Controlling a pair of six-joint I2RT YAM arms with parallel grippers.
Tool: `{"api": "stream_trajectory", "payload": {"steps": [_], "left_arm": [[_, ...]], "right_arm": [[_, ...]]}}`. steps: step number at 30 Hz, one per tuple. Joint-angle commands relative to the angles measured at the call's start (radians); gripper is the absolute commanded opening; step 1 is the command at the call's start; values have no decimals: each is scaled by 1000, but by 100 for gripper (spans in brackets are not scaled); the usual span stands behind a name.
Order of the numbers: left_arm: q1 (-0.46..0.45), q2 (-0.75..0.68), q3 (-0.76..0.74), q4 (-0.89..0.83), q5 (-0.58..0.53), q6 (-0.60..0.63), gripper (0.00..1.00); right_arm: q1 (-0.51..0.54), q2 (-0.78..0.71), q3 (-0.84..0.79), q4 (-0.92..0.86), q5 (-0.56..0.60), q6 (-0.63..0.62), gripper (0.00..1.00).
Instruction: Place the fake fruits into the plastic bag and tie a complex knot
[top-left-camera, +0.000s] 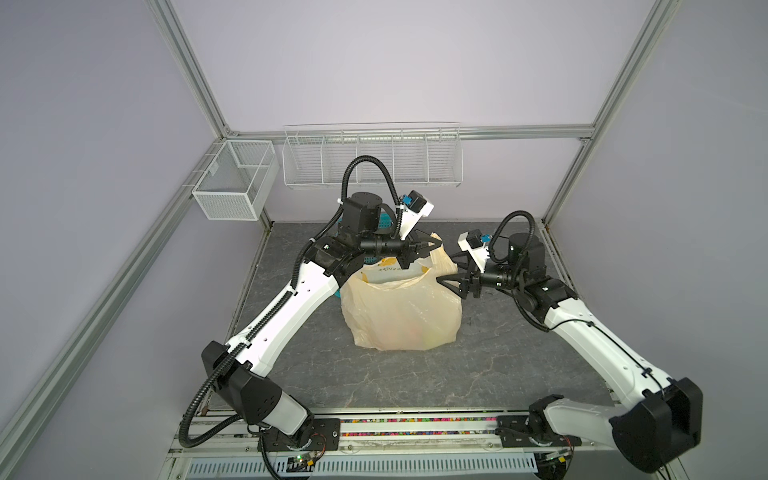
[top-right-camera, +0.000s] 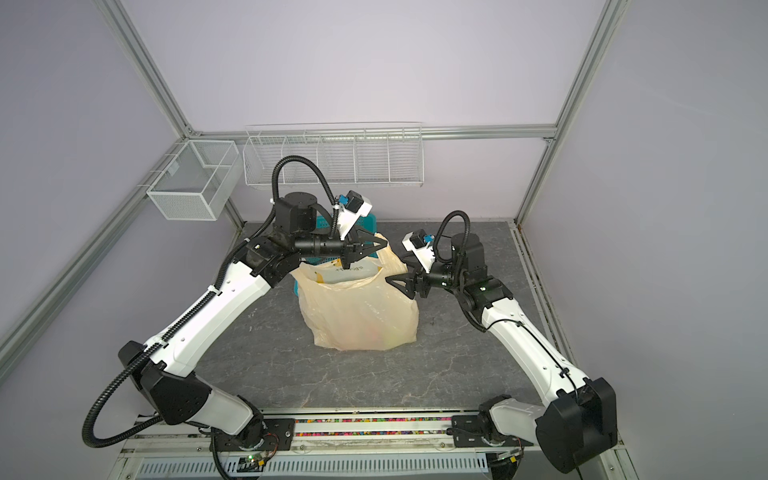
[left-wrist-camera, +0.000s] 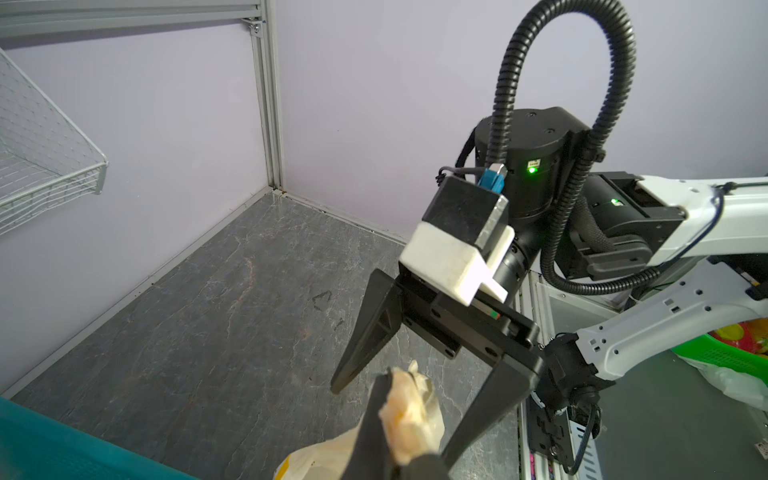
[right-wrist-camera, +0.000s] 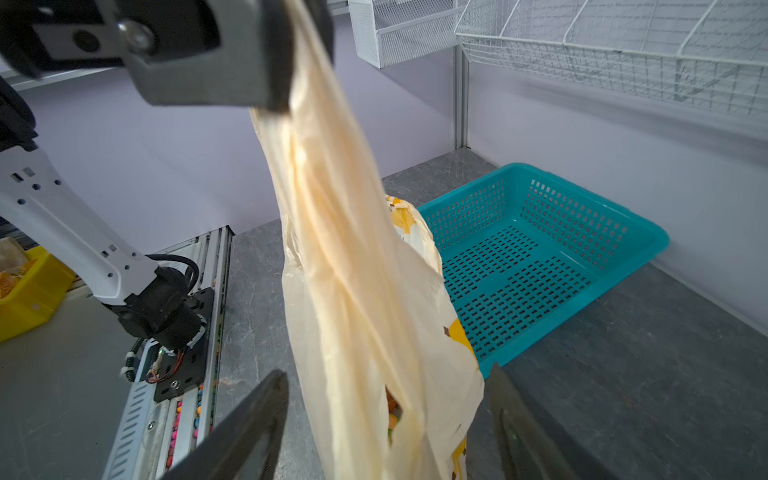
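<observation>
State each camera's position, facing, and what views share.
Both top views: high at the front, looking down at the bag on the table; left arm and right arm show whole.
Right wrist: looks past its fingers at the taut handle, left gripper and basket.
Left wrist: looks past the shut left gripper, pinching the handle, at the open right gripper.
Shared: the handle, in both wrist views.
</observation>
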Motion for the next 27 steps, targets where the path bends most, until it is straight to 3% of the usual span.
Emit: {"api": "stream_trajectory", "payload": {"steps": [1,7,9,13,17,22,27], "left_arm": [[-1,-29,-19,23,31,-41,0],[-1,-24,-11,20,42,-76,0],[-2,-21,-3,16,38,-83,0],[2,-18,15,25,29,-125,0],[11,-19,12,72,30,-193,0],[22,-46,-50,160,7,-286,0],[21,-68,-125,210,-2,-323,0]], "right_arm": [[10,3,32,79,21,-43,87],[52,120,146,113,-77,-83,92],[73,149,174,101,-139,-96,85],[79,167,114,170,-175,-53,44],[78,160,-26,340,-149,30,25],[75,150,-138,383,-68,33,15],[80,115,-142,354,20,33,15]]}}
